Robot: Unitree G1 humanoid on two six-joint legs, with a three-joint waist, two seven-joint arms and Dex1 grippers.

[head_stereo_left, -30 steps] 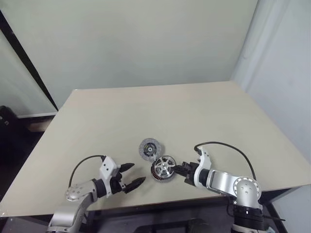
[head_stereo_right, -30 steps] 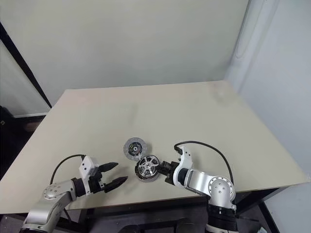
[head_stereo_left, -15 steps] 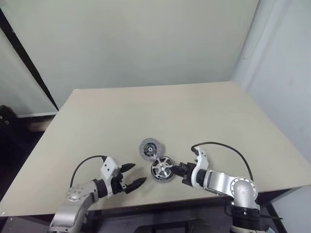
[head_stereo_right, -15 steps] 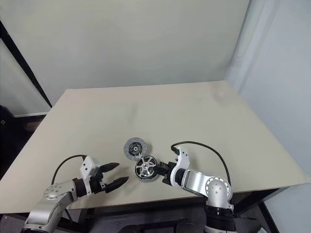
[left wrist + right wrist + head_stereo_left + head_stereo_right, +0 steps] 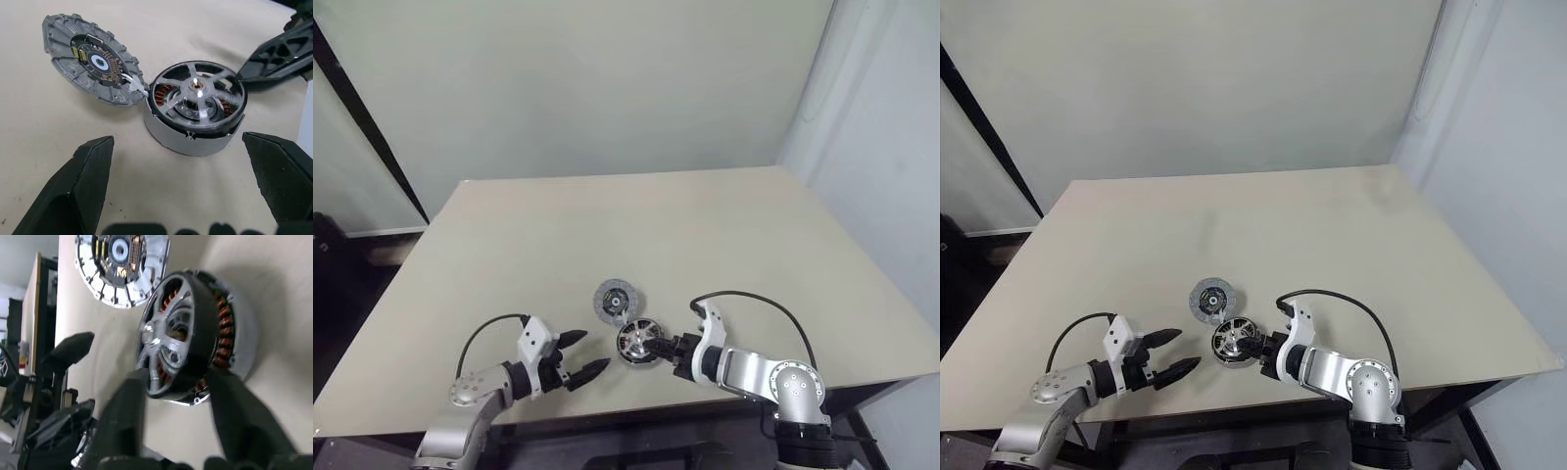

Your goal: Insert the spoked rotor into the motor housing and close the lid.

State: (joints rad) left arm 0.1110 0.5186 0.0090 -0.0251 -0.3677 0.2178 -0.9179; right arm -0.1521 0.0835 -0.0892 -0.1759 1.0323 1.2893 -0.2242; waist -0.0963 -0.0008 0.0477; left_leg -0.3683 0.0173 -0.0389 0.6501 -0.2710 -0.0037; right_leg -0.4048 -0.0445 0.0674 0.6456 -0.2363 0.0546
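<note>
The silver motor housing [image 5: 182, 138] stands on the table near its front edge. The spoked rotor [image 5: 196, 89] sits tipped and only partly inside it, with copper windings showing between the spokes. The round grey lid [image 5: 87, 59] lies face up just beyond the housing, touching its rim. My right gripper [image 5: 656, 346] is at the housing's right side, its fingers [image 5: 126, 417] closed on the rotor's edge. My left gripper [image 5: 593, 352] hovers just left of the housing, open wide, its fingers [image 5: 84, 182] empty.
The beige table [image 5: 705, 235] stretches far behind the parts; its front edge runs just under both arms. Black cables loop from each wrist [image 5: 744, 299]. A pale wall stands behind the table.
The rotor, tipped up in my right gripper a second ago, now lies lower in the housing. The right gripper has shifted a little left and its fingers still grip the rotor. The left arm is still.
</note>
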